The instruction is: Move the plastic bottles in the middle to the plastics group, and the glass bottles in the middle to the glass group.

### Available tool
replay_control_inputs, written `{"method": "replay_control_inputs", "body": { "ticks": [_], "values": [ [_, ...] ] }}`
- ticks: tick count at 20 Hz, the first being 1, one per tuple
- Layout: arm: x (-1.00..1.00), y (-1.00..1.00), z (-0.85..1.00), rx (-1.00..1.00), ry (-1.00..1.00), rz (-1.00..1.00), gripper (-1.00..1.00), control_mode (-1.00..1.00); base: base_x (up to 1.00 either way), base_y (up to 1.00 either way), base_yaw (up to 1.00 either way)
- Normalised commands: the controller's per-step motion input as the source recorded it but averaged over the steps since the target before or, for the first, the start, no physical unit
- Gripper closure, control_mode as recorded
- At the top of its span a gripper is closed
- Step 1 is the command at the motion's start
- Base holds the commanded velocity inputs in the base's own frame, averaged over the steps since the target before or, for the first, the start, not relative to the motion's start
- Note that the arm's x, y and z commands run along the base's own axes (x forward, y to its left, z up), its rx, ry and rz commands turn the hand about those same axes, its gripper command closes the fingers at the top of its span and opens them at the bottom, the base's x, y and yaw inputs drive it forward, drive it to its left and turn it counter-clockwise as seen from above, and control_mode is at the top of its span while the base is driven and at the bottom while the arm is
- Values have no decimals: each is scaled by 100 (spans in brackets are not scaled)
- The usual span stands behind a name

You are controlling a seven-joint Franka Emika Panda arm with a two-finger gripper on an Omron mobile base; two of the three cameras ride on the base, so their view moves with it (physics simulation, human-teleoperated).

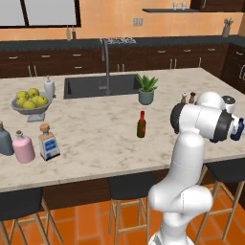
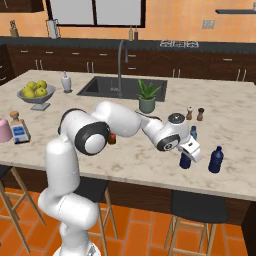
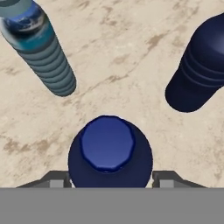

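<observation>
Navy bottle, place: we see the dark navy-blue bottle [image 3: 109, 148] standing upright on the marble counter [image 3: 131, 43], near the slim teal-blue bottle [image 3: 41, 48] and the brighter blue bottle [image 3: 199, 65], apart from both

Navy bottle, handling: we judge it light and probably empty plastic, so it should tip easily if nudged; the walls may give a little under a hard squeeze, and the smooth skin looks slippery

Where to hold: we would take it across the round body just under the shoulders (the short neck and cap look too narrow for a sure hold), with the pads square to the sides so it stays upright

Gripper: the gripper [image 3: 111, 179] hangs straight over the cap, looking down the bottle's axis; in the right base view it sits low over the counter's near edge

Fingers: the fingers [image 3: 57, 178] stand at a middling spread, one on each side of the body and close against it

Contact: we cannot tell whether the pads press on the plastic or stand just clear of it

Risk: a sideways drag with the pads this close could topple the bottle into its neighbours

Still in the middle: the slim dark-brown bottle [image 1: 141, 124]
</observation>
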Motion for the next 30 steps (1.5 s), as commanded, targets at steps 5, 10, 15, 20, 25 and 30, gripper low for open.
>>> {"method": "replay_control_inputs", "body": {
  "ticks": [5, 10, 15, 20, 25, 30],
  "values": [
    [-2, 0, 0, 0, 0, 0, -100, -100, 0, 0, 0],
    [-12, 0, 26, 0, -2, 0, -100, -100, 0, 0, 0],
    [-14, 8, 97, 0, -4, 0, -100, -100, 0, 0, 0],
    [-29, 32, 82, -1, -2, 12, -100, -100, 0, 0, 0],
    [-58, 91, 40, -13, 12, 39, -100, -100, 0, 0, 0],
    [-62, 100, 14, -20, 24, 48, -100, -100, 0, 0, 0]
  ]
}}
